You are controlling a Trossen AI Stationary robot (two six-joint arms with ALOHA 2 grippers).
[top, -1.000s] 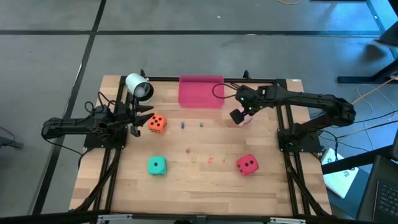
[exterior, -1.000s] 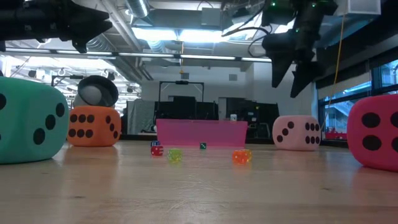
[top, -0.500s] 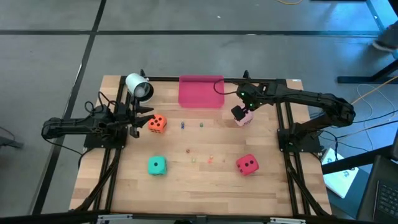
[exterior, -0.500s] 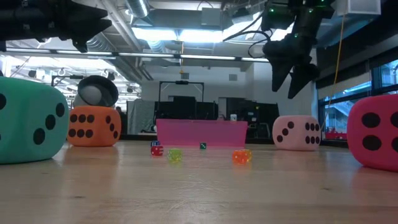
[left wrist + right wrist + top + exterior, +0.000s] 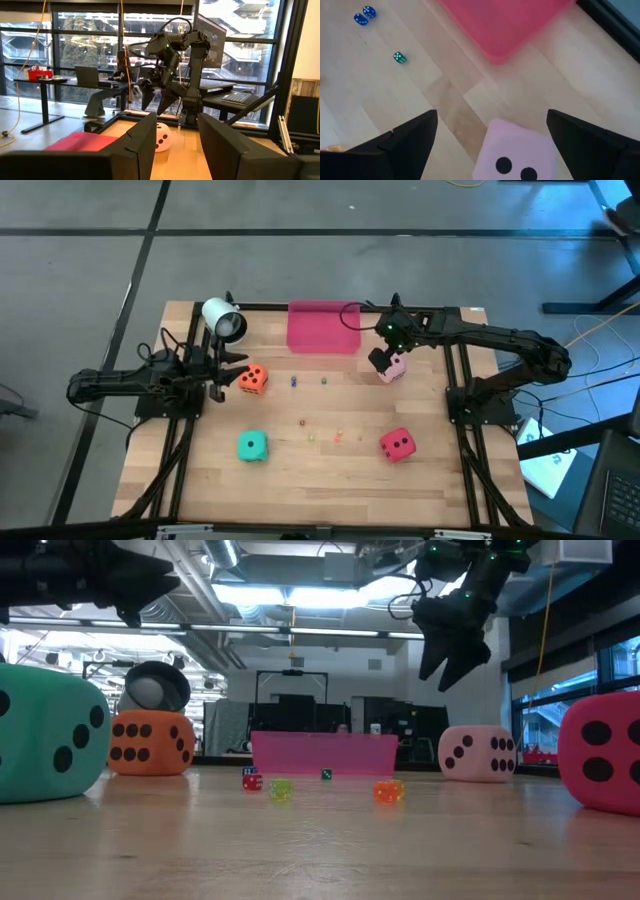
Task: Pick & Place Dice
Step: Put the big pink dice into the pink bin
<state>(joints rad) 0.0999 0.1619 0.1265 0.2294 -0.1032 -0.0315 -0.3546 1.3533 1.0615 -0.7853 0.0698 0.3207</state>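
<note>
Four dice rest on the wooden table: orange [image 5: 253, 378], teal [image 5: 252, 446], red [image 5: 398, 444] and pale pink [image 5: 395, 368]. My right gripper [image 5: 448, 662] hangs open well above the pink die [image 5: 477, 753], slanting down. In the right wrist view its two fingers stand apart on either side of the pink die [image 5: 517, 150] and do not touch it. At the table's left my left gripper [image 5: 226, 372] is held level, just left of the orange die. Its fingers [image 5: 145, 140] are apart with nothing between them.
A flat pink tray [image 5: 323, 327] lies at the far edge, just left of the pink die. Tiny coloured dice [image 5: 294, 381] [image 5: 338, 436] are scattered mid-table. A round white-and-black device [image 5: 222, 319] stands at the far left corner. A few tiny dice lie between the teal and red dice.
My right gripper has rolled at the wrist above the pink die, staying open at about the same place. From above, more of the pink die shows than before. No die has moved.
</note>
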